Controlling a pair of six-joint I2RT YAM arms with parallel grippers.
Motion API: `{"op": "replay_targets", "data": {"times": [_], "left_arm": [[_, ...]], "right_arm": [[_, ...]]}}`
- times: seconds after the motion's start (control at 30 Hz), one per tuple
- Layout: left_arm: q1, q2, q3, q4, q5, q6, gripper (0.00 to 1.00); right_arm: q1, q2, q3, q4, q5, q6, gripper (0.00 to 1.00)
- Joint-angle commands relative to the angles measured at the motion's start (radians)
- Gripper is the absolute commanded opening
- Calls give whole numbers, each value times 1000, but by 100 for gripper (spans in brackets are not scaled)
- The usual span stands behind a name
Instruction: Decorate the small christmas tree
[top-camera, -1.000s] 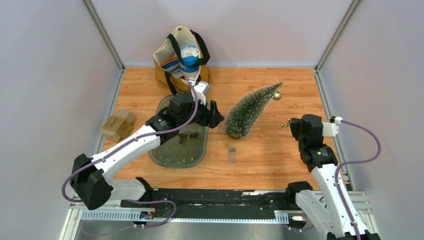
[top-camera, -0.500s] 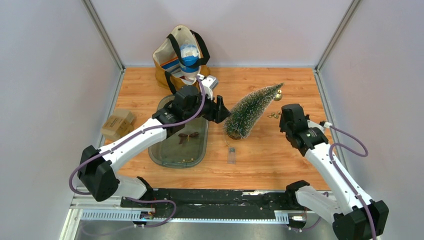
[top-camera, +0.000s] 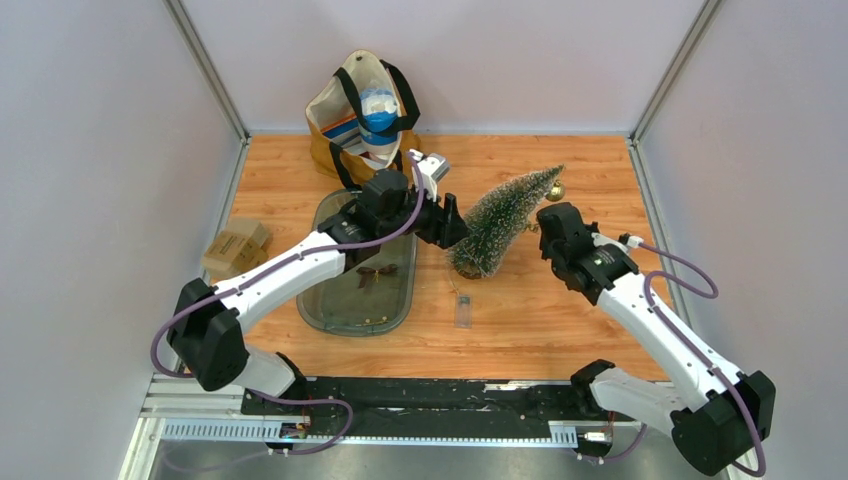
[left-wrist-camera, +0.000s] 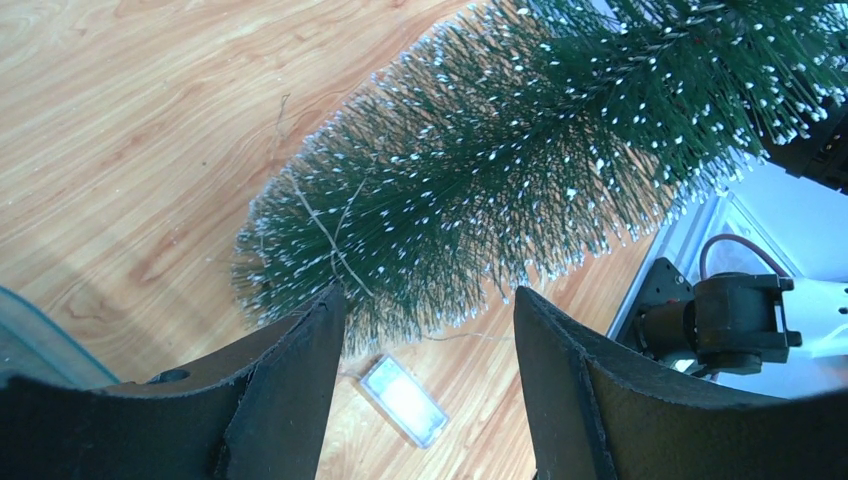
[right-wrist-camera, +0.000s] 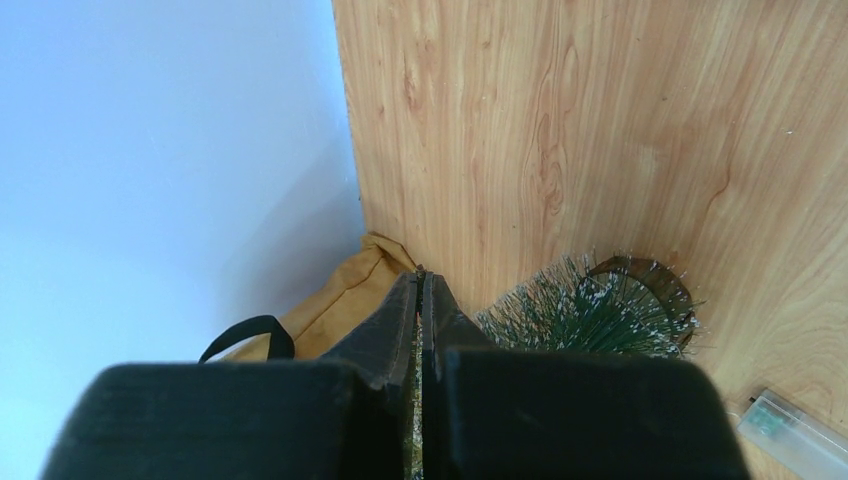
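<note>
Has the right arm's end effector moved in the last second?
Yes. The right end effector swung left, away from the right wall, up to the small christmas tree.

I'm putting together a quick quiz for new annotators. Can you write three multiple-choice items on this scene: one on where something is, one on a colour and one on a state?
1. Where on the table does the tote bag stand?
A. at the far edge
B. at the near edge
C. at the right edge

2. What colour are the needles of the small christmas tree?
A. all white
B. dark green with white tips
C. red

3. How is the left gripper?
A. shut on the tree
B. shut on nothing
C. open

Answers:
1. A, the top view shows the bag at the left part of the far edge.
2. B, the left wrist view shows green bristles tipped white.
3. C, its fingers stand wide apart.
</note>
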Motion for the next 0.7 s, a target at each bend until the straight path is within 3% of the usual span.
{"op": "replay_targets", "data": {"times": [0.0, 0.67], "left_arm": [[-19, 28, 59, 50, 24, 16, 70], [-41, 48, 60, 57, 23, -7, 68]], "right_arm": [[29, -3, 47, -1, 85, 128, 0], [106, -92, -19, 12, 91, 134, 0]]}}
